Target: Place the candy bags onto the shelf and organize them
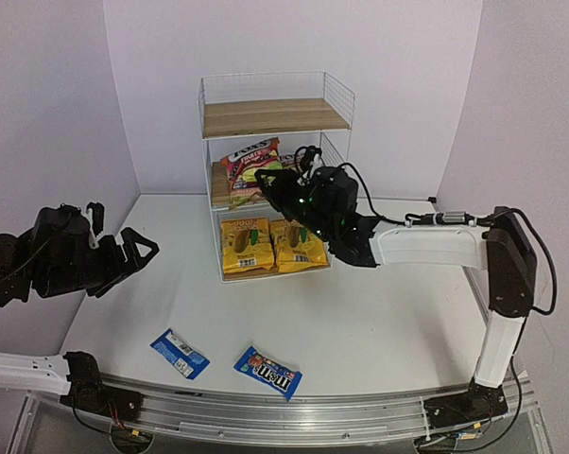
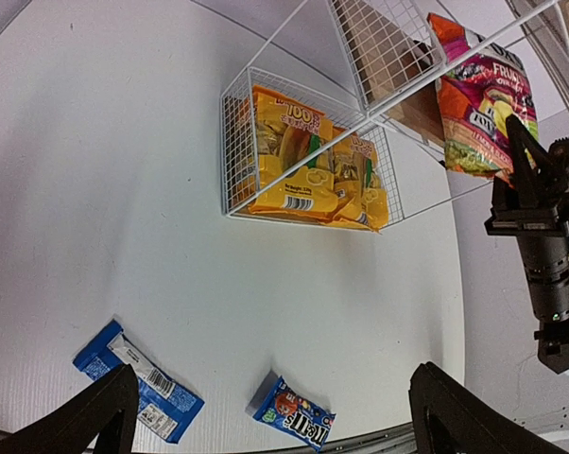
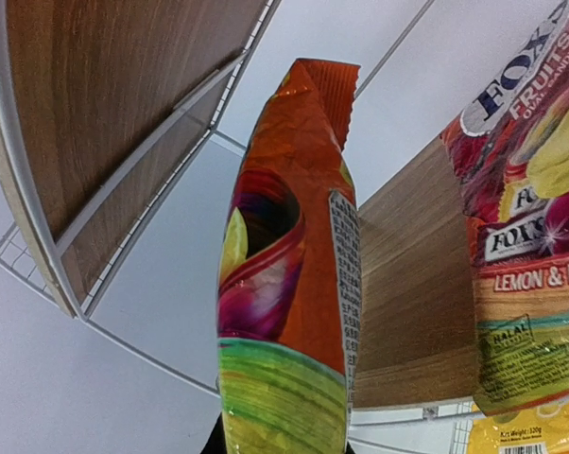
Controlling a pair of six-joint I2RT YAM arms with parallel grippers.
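The shelf point(image 1: 334, 87) stands at the back centre. Two yellow-orange bags point(image 1: 247, 246) point(image 1: 299, 244) lie on its bottom board. One red-pink bag point(image 1: 250, 168) stands on the middle board. My right gripper point(image 1: 283, 185) reaches into the middle level and is shut on the second red-pink bag point(image 3: 289, 284), held upright and edge-on beside the first one point(image 3: 525, 236). Two small blue packets point(image 1: 181, 353) point(image 1: 268, 371) lie on the table near the front. My left gripper point(image 1: 138, 251) is open and empty, high over the table's left side; its view shows both packets point(image 2: 138, 383) point(image 2: 294, 423).
The top board point(image 1: 275, 115) of the shelf holds nothing. The middle board point(image 3: 407, 284) shows bare wood between the two red-pink bags. White wire sides point(image 2: 242, 151) enclose the bottom level. Walls close in the table at back, left and right.
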